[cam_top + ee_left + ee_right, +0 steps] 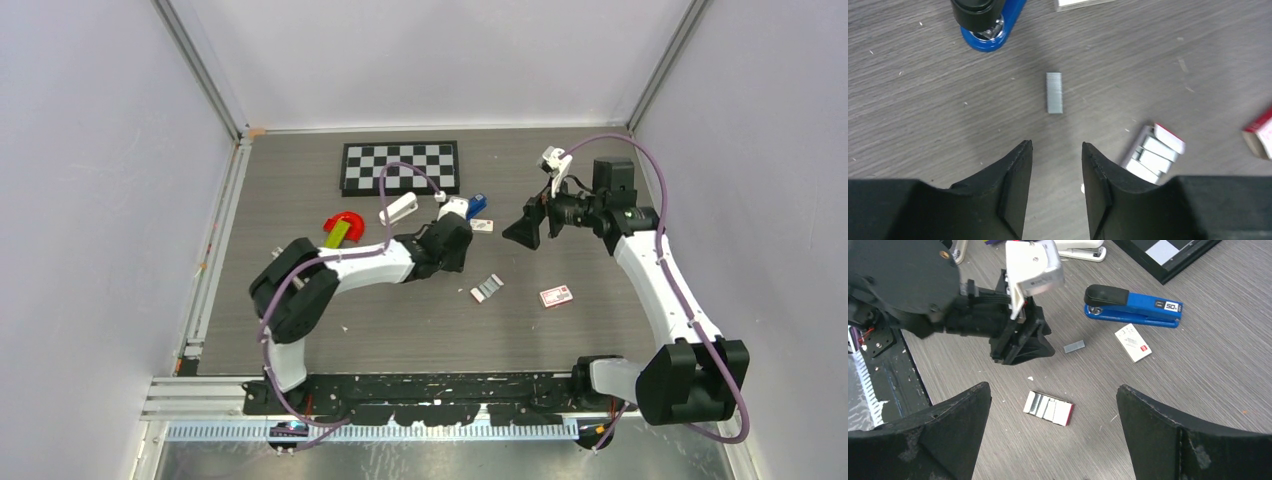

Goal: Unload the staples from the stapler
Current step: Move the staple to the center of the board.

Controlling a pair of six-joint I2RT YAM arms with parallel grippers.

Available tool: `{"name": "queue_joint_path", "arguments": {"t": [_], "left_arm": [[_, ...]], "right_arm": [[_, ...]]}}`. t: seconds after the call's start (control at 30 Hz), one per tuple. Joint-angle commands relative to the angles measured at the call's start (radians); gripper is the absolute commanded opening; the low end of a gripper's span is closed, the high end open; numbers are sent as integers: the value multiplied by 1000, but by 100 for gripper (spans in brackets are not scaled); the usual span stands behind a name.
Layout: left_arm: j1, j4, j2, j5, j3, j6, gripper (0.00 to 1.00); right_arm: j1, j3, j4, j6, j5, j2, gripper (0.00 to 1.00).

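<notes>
Your left pincer (1057,165) hung low over the grey wood-grain table (400,320), its two black jaws partly released, a clear gap between them and nothing held. Ahead of that gap lay a short grey metal strip of staples (1054,93), flat on the table and apart from both fingertips.

The small bright-blue plastic stapler (1133,305) lay on the table just beyond the strip, not touching it, with its black-capped end pointing towards the left pincer. From above, you could find it near the lower right corner of the black-and-white checkerboard (400,166). Just beside the stapler sat a small white box with a red mark (1133,342).

Your right pincer (1053,387) was fully released, its jaws spread wide and empty, raised above the table and facing the left pincer. Below it rested a small open box of grey staple strips with a red flap (1048,408), close to the left pincer's right-hand jaw. A red-and-white cardboard box (556,296) lay further right, well apart from the stapler.

A white plastic stapler (398,208) sat left of the blue one, and a red horseshoe-shaped piece with a yellow-green bar (342,228) lay left again.
</notes>
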Motion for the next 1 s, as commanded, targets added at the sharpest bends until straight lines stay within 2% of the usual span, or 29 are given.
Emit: {"name": "queue_joint_path", "arguments": {"t": [0.0, 0.27, 0.57, 0.73, 0.97], "left_arm": [[3, -67, 86, -99, 109, 12, 41], [-1, -54, 176, -84, 185, -1, 39], [-15, -174, 268, -155, 308, -7, 40], [-25, -205, 286, -184, 334, 0, 36], [-28, -215, 298, -157, 351, 1, 29]], "right_arm": [[-17, 46, -10, 20, 15, 1, 100], [-20, 52, -23, 22, -3, 14, 100], [-24, 56, -28, 21, -7, 13, 100], [-28, 56, -31, 22, -11, 13, 100], [-31, 58, -32, 24, -13, 13, 100]]}}
